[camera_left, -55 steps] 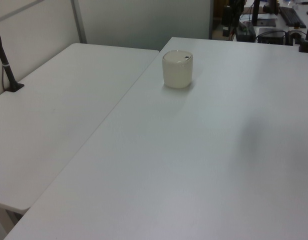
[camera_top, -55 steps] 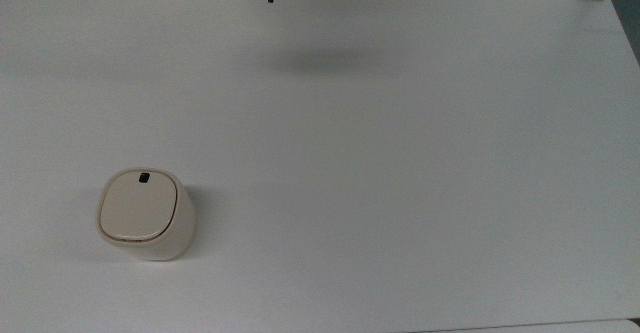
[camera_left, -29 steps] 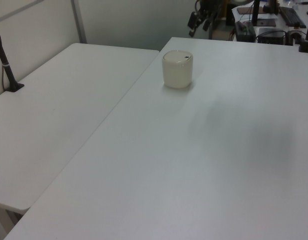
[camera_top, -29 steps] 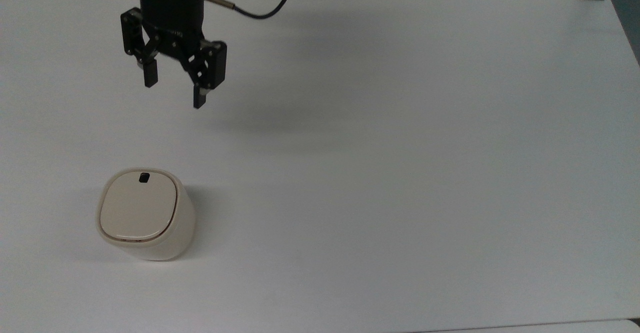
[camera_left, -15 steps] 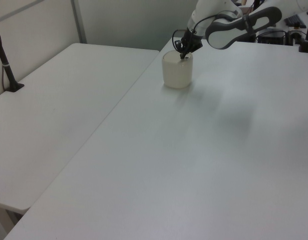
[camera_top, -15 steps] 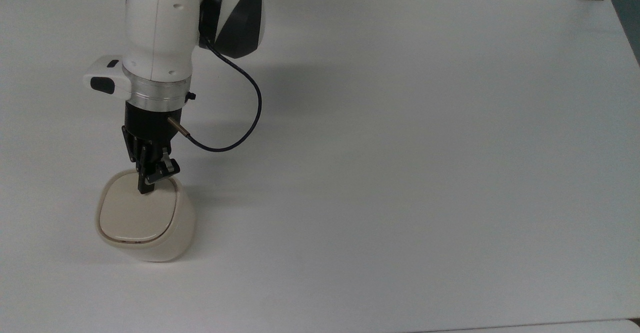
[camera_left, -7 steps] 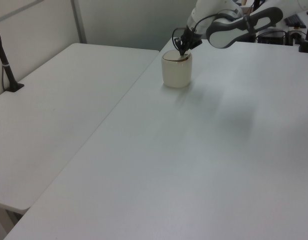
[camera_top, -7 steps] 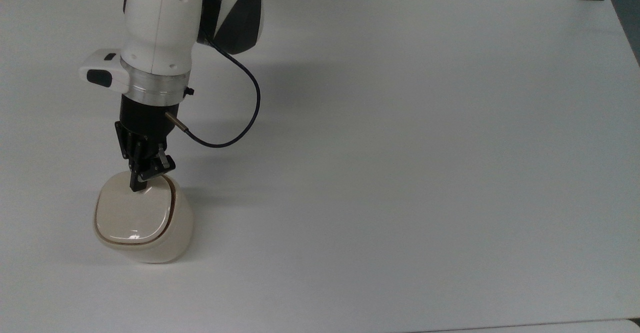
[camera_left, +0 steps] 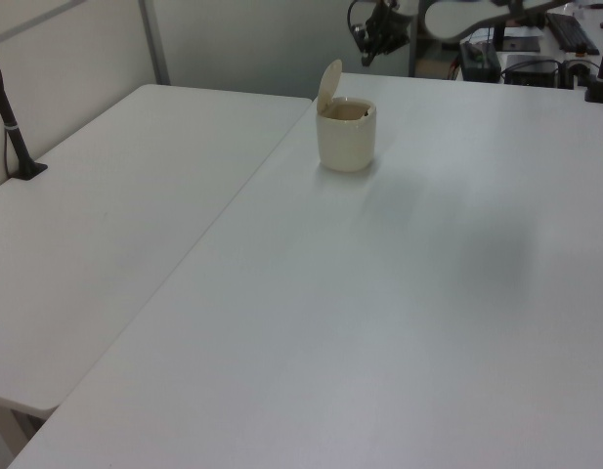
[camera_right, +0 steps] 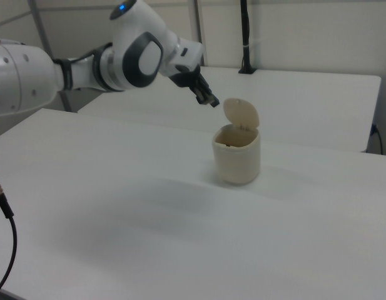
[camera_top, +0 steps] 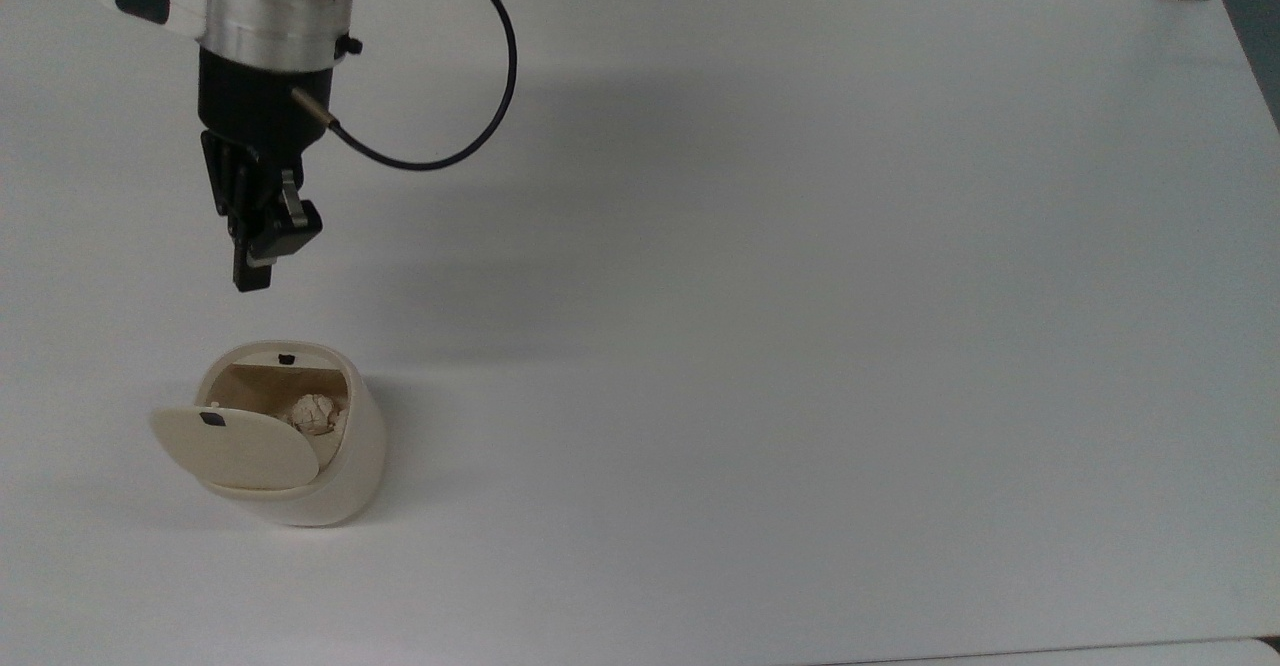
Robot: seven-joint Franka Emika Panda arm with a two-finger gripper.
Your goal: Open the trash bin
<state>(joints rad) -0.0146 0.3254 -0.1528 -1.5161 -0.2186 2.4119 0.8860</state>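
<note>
**Lid sprung open; a clean retreat is called for**

Top view: the small cream-beige plastic trash bin [camera_top: 300, 446] is seen on the white table [camera_top: 800, 296], lid raised, crumpled paper [camera_top: 312, 412] inside. The black two-finger gripper [camera_top: 252, 271], fingers pressed together and empty, is held apart from the bin.

Left view: the gripper [camera_left: 371, 39] is best lifted clear of the upright lid.

Right view: the lid is shown only just clear of the gripper.

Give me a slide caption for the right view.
Cream plastic trash bin standing on the white table with its hinged lid flipped up, the black gripper hovering clear of it.
</note>
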